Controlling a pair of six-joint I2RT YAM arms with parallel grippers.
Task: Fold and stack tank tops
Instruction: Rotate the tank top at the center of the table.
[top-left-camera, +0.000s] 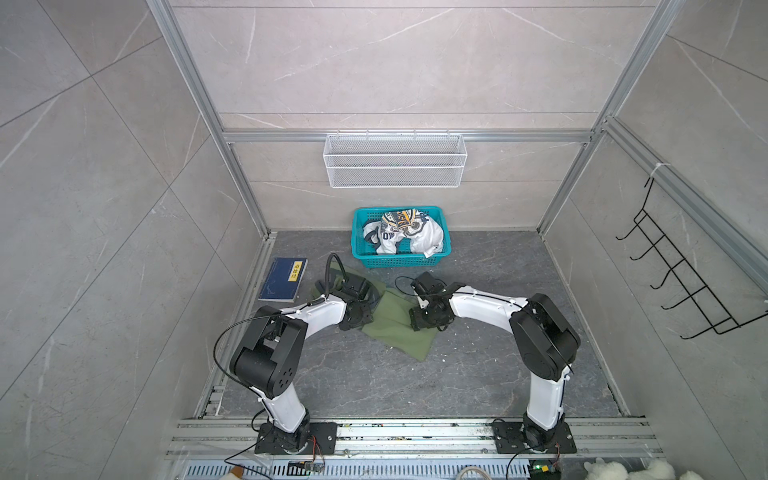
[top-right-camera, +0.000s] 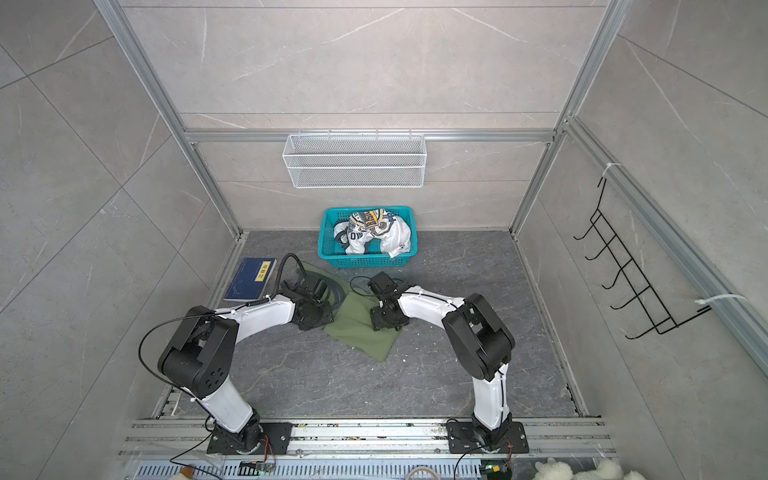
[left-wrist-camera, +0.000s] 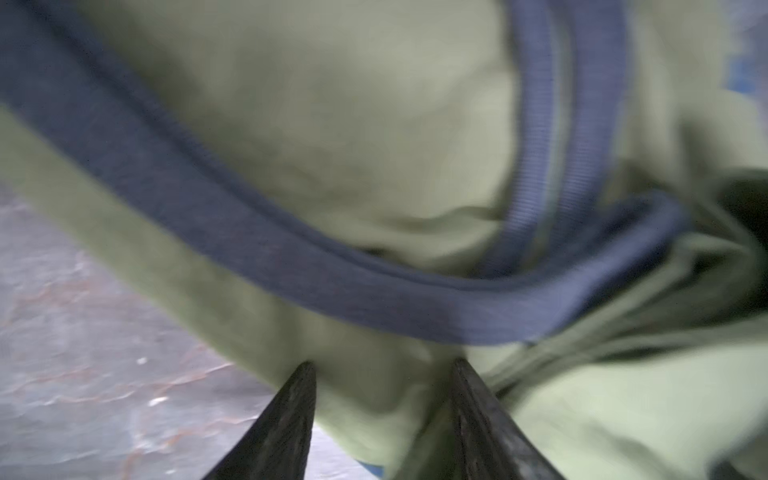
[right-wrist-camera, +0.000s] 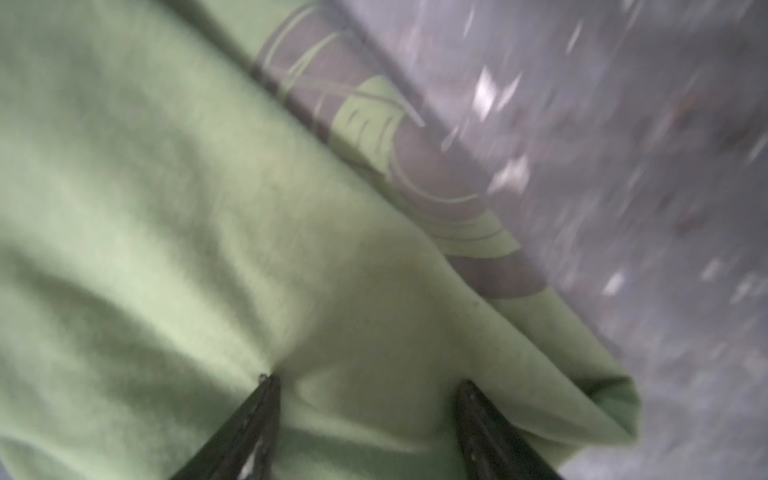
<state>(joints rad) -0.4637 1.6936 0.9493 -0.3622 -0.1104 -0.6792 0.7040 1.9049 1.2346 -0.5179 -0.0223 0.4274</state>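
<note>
A blue book (top-left-camera: 283, 279) lies far left on the bench (top-left-camera: 478, 365). Just right of it, the left end effector (left-wrist-camera: 382, 365) is spread apart and presses on the olive green tank top (top-left-camera: 395, 328) beside its navy trim (left-wrist-camera: 332, 282). That top lies crumpled mid-bench. Just behind it, the white tank top (top-left-camera: 419, 237) fills a teal basket (top-left-camera: 399, 262). The right end effector (right-wrist-camera: 368, 380), also spread, rests on the olive cloth's right part.

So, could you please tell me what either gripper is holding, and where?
Nothing is held: the left gripper and right gripper stand open, fingers down on the olive tank top.
</note>
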